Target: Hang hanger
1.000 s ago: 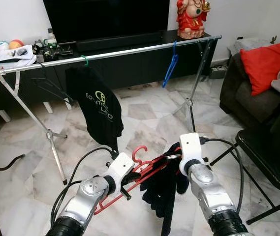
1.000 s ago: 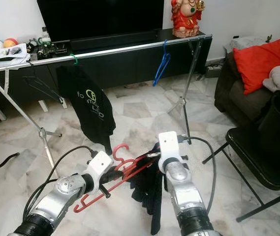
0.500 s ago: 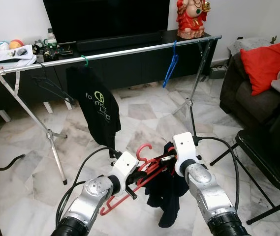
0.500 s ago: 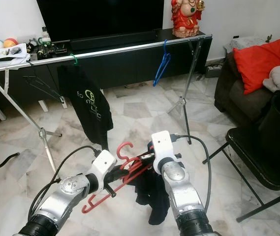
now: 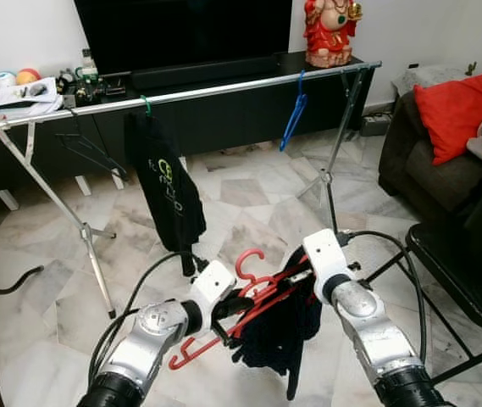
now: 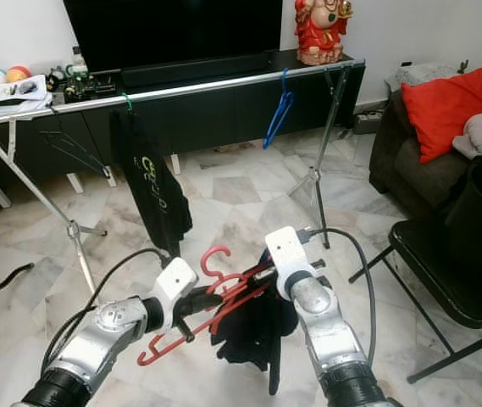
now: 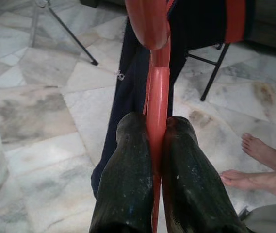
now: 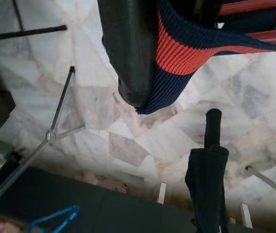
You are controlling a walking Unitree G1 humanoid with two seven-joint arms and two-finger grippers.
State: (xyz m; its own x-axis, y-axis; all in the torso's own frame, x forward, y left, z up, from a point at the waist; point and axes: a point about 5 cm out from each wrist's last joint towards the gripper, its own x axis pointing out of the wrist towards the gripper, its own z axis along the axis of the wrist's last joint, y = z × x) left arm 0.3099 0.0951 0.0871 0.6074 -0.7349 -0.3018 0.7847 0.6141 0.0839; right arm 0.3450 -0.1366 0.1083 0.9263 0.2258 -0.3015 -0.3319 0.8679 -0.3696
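Above marble floor, both grippers raised, left clamping red hanger, right holding garment.

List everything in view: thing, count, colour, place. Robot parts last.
Red hanger: one, red, held low between both grippers.
Dark garment: one, navy with an orange band, draped on the red hanger.
Clothes rail: one, silver, across the room.
Black shirt: one, black, hanging on the rail's left part.
Blue hanger: one, blue, hanging on the rail's right part.
Television: one, black, on the black cabinet.
Figurine: one, red, on the cabinet.
Cushion: one, red, on the sofa.
Bare feet: two, a person's, on the floor.
Left gripper: shut on the red hanger.
Right gripper: holding the garment.
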